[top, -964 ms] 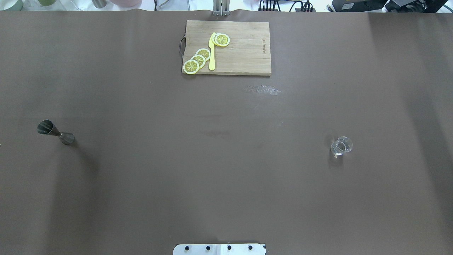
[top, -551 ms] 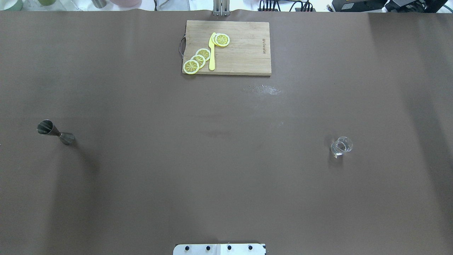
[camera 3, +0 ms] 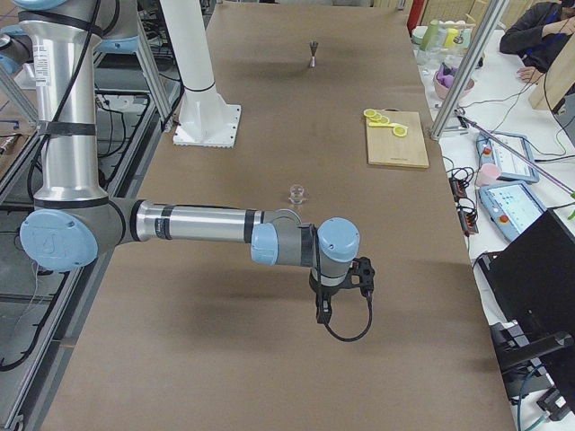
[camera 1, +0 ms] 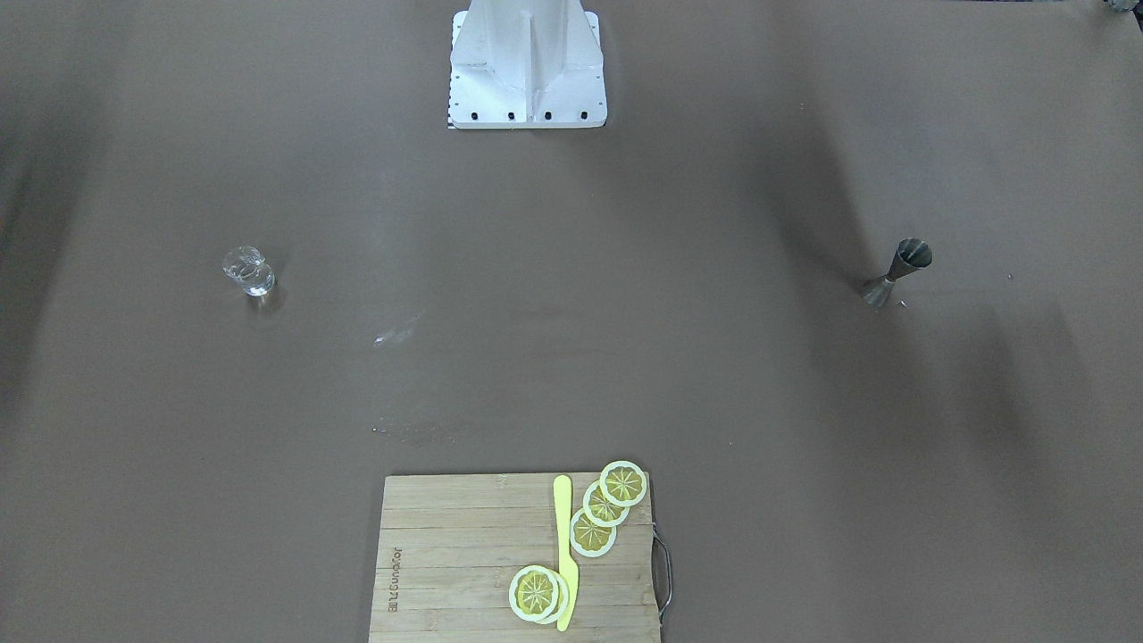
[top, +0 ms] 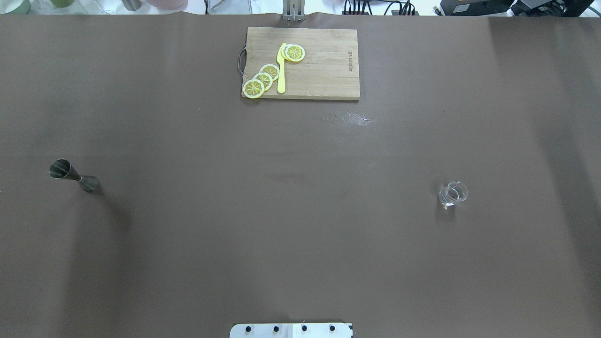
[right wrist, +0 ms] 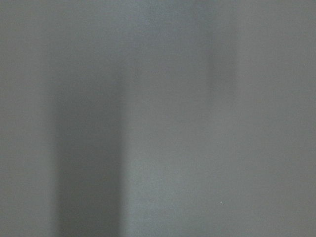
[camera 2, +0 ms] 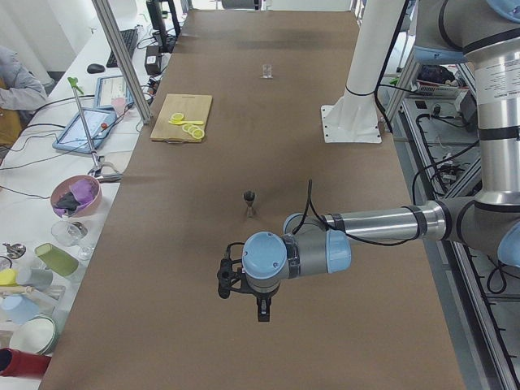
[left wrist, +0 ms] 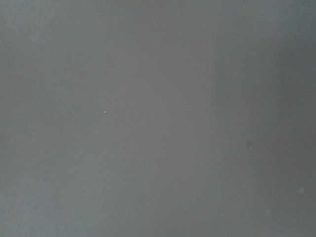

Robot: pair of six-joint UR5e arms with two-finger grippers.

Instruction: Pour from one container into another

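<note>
Brown matting covers the whole table (top: 300,244). Set against the overhead view of a second ago, nothing on it has shifted: jigger, glass, board and wet smear all sit where they sat. Taking the robot's white base (top: 291,330) as the mark, the left gripper (camera 2: 262,309) hangs over bare matting far out to the base's left, beyond the jigger, with its fingers pointing down. The right gripper (camera 3: 321,311) hangs likewise far out to the base's right, beyond the glass. Both show only in the side views, so I cannot tell whether their fingers are apart or together. Each hangs clear of the table and of the task's things, and both wrist cameras see only plain matting. Further out, the grey metal jigger (top: 74,176) stands upright, forward of the base and well to its left. The small clear glass (top: 453,193) stands upright forward of the base and well to its right, well apart from the jigger. Beyond these, a little right of the base's line, lies a wet smear (top: 350,118). Farthest off, almost straight across from the base at the table's far edge, is a wooden cutting board (top: 324,70). It carries a yellow knife (top: 281,70), overlapping lemon slices (top: 263,80) at the knife's left, and more slices by its far end.
</note>
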